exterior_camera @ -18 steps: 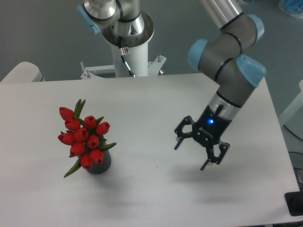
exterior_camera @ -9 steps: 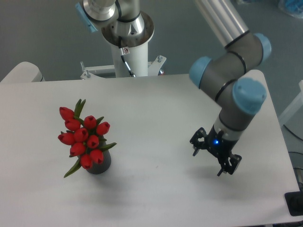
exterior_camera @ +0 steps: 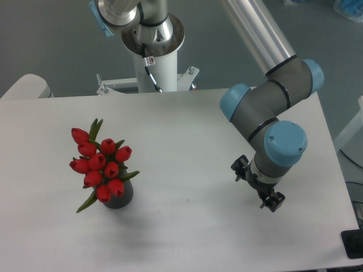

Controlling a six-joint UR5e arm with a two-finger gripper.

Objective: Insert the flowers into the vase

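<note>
Red closed tulip buds on green stems, tied as one bunch of flowers (exterior_camera: 101,166), are shown standing in the short dark grey matte cylinder of the vase (exterior_camera: 120,197) on the left part of the white table (exterior_camera: 187,130). Insertion is judged complete: the stems are seated in the round mouth and nothing is held by the arm, so little appears left beyond withdrawal. The bunch's long axis is seen rising steeply from the vase and leaning up and to the left, buds uppermost, with one green leaf drooping to the lower left. The black two-finger gripper (exterior_camera: 260,187) is found well apart, over the right part of the table, in plain view below the grey and blue wrist joints; its two fingers are spread open.
</note>
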